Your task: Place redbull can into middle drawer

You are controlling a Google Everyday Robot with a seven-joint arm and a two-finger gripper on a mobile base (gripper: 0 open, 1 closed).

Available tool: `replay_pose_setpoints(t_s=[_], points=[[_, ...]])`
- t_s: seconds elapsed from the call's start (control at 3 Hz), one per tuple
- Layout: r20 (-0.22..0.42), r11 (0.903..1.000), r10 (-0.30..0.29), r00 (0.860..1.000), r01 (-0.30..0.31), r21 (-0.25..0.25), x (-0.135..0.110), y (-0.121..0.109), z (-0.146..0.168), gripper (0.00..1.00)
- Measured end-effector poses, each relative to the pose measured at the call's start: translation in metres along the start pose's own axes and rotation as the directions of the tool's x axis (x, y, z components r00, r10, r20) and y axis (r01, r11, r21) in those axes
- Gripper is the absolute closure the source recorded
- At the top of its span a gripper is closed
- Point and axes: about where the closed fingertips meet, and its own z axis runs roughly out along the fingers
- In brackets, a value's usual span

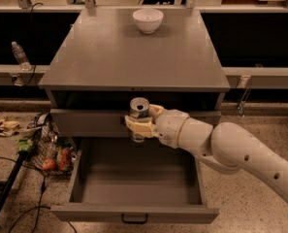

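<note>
The redbull can (139,108) is upright, silver top showing, held in my gripper (140,125), which is shut on its body. The arm reaches in from the right. The can hangs in front of the closed upper drawer front (85,123) and above the back part of the middle drawer (134,212). That drawer is pulled out wide, with its small black handle on the near front and its grey floor bare. The can's lower end is partly hidden by the fingers.
A white bowl (148,19) stands at the back of the cabinet top (134,57). A clear water bottle (20,55) is on the ledge at left. A wire basket of items (49,152), cables and a black pole (5,193) lie on the floor left of the drawer.
</note>
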Motion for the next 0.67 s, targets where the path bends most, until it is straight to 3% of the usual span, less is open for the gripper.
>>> replay_pose_setpoints(t_s=[0.33,0.67], points=[[0.004,0.9968,0.004,1.000,-0.003,-0.079,0.022,-0.030,-0.012,1.00],[-0.030,0.9828,-0.002,1.000,-0.004,-0.184,0.053,-0.034,-0.030,1.00]])
